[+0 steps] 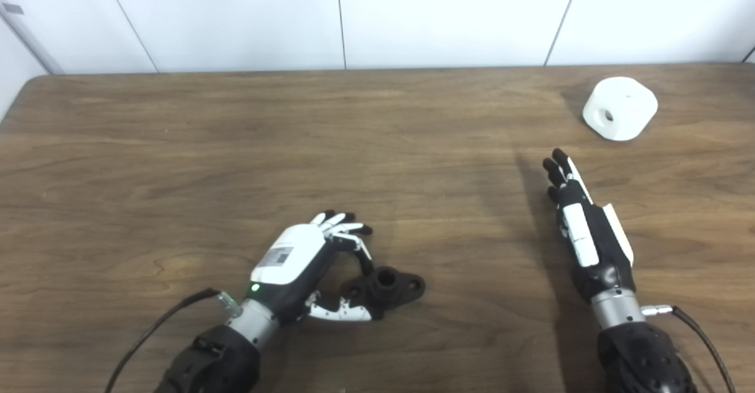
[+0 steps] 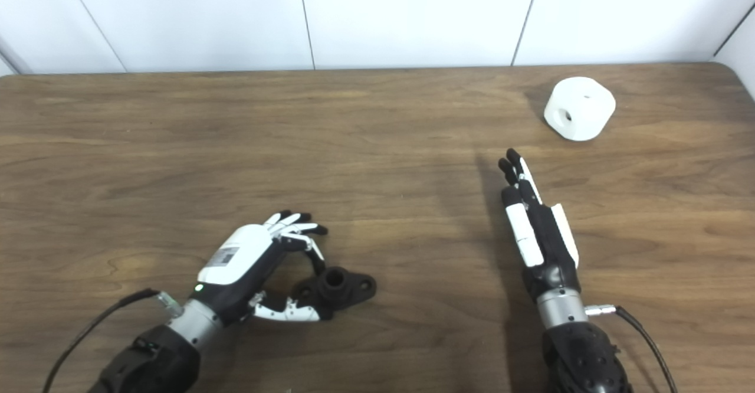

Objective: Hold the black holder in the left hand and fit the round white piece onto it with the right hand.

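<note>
Brown wooden tabletop [image 1: 236, 145]: left hand [image 1: 307, 257] curled, fingers apart, beside black plastic holder [image 1: 386, 287], contact unclear; right hand [image 2: 534, 228] flat, spread; round white piece [image 2: 579, 108] apart, its hole seen from both eyes.

Wooden table [image 1: 177, 145] (dark grain) against white panelled wall [image 1: 236, 15].

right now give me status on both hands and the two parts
Left hand curled around black holder on the table, grip not confirmed. Right hand open, empty. White piece far right, untouched. Path clear.
</note>
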